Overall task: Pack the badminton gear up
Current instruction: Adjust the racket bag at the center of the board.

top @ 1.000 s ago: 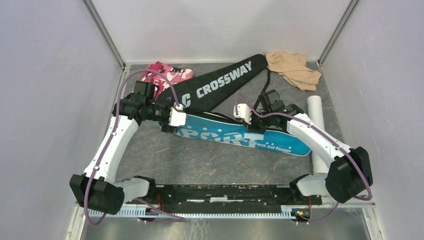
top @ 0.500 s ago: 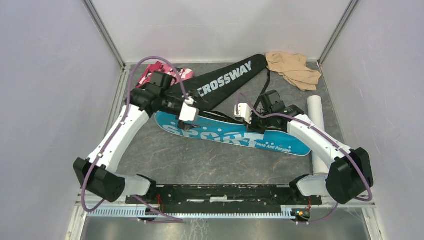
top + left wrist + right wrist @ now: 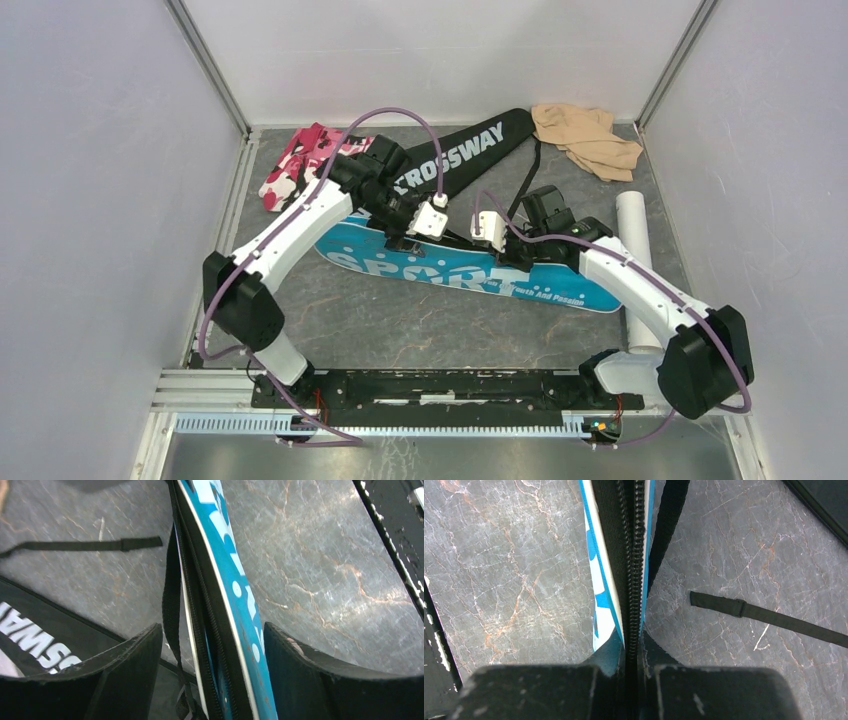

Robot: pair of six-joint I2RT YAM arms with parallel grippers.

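1. Top external view: a long blue fabric racket cover printed "SPORT" [image 3: 470, 270] lies slantwise across the middle of the grey marbled surface [image 3: 400, 320], its wide end toward the left edge.
2. A long black fabric racket cover printed "CROSSWAY" [image 3: 470, 150] lies beyond it, narrow end toward the far edge and wide end hidden under the left arm [image 3: 290, 230].
3. A long white tube [image 3: 632, 225] lies along the right edge, partly hidden by the right arm [image 3: 640, 285].
4. A crumpled pink-and-white camouflage cloth [image 3: 295, 165] sits in the far left corner, and a crumpled beige cloth [image 3: 585, 135] in the far right corner.
5. Left wrist view: the left jaws are spread wide. Their black fingers [image 3: 130, 670] stand on either side of the blue cover's zipped edge [image 3: 230, 580], with gaps on both sides and nothing gripped.
6. Right wrist view: the right jaws are pressed together, pinching the blue cover's black zip edge [image 3: 599, 600] between their fingers [image 3: 549, 690].
7. A thin black strap [image 3: 764, 615] lies flat on the surface beside the blue cover.
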